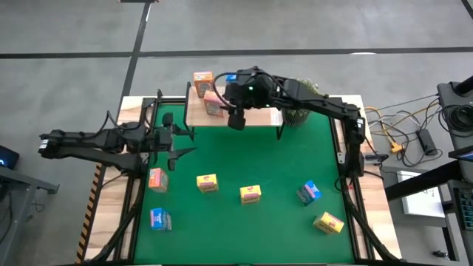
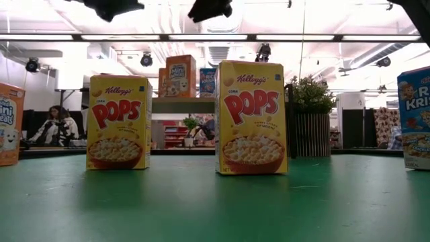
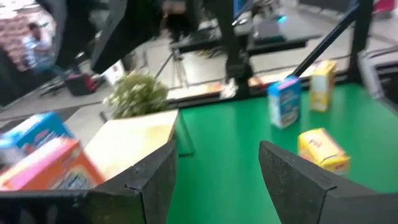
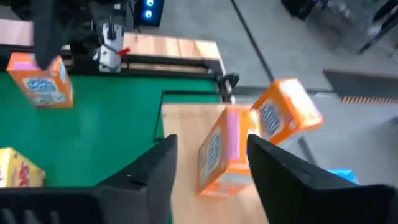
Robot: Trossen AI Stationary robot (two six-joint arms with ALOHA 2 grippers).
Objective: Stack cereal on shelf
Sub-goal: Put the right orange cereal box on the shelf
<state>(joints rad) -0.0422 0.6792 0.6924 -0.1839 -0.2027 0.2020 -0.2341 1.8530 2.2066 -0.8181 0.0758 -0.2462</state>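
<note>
The shelf (image 1: 259,117) stands at the mat's far edge. On it are an orange-pink box (image 1: 214,103), upright, a second orange box (image 1: 202,81) at its far left corner, and a blue box (image 1: 230,77) behind the arm. My right gripper (image 1: 236,111) hovers over the shelf, open. In the right wrist view its fingers stand on either side of the upright orange-pink box (image 4: 219,158), and the second orange box (image 4: 285,115) tilts beyond. My left gripper (image 1: 185,140) is open above the mat's left part, clear of every box. My right gripper has its open fingers on either side of the upright orange-pink box's upper part (image 4: 239,134), coming at a slant from the right. One finger (image 4: 264,158) shows against the box's side, but I cannot tell whether it touches. The box stands on the shelf board.
On the mat stand an orange box (image 1: 157,179), a blue box (image 1: 160,219), two yellow boxes (image 1: 208,182) (image 1: 250,194), another blue box (image 1: 309,192) and a third yellow one (image 1: 328,222). A potted plant (image 1: 299,111) sits at the shelf's right end.
</note>
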